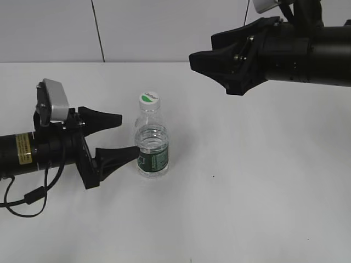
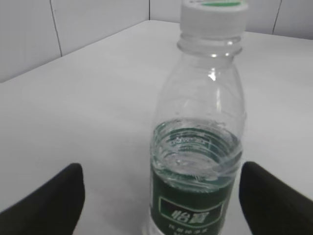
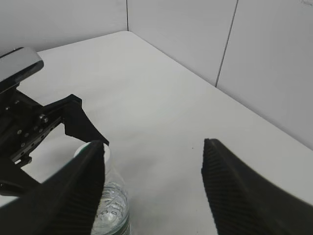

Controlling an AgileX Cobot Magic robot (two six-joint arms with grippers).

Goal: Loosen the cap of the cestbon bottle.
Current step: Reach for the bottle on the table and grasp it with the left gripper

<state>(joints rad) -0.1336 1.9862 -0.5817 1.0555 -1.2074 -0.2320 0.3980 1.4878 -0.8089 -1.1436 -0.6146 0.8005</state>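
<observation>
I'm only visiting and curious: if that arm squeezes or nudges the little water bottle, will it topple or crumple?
The cestbon bottle is narrow, upright and only about half full, so it looks light and could tip if pushed near the cap. Its thin clear ribbed wall would probably dent under a firm squeeze. The open left gripper sits low, beside the label, which should steady it.

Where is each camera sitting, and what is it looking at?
Exterior view: in front, looking down at a slant on the table; shows both arms, the left gripper and the right gripper.
Left wrist view: low behind open jaws, facing the cestbon bottle.
Right wrist view: high up, looking down past open jaws.
All three share the bottle and its cap.
</observation>
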